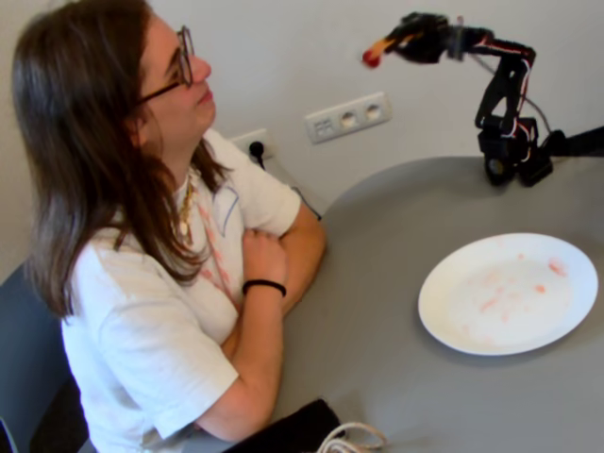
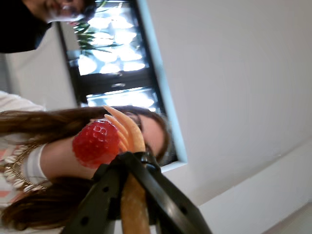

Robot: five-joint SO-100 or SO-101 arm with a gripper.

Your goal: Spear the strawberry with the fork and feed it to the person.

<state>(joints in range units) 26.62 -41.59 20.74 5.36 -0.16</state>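
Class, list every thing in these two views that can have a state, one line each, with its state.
strawberry: speared on the fork, held in the air
fork: raised, clamped in the gripper, aimed at the person
person: seated, arms folded, facing the fork
plate: on the table, no fruit, only red smears

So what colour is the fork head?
Pale yellow-orange fork, clearest in the wrist view, beside the red strawberry.

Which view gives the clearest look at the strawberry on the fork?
The wrist view: the strawberry fills the foreground, bumpy and red, sitting on the fork tines. In the fixed view the strawberry is only a tiny red dot at the raised arm's tip, above the table.
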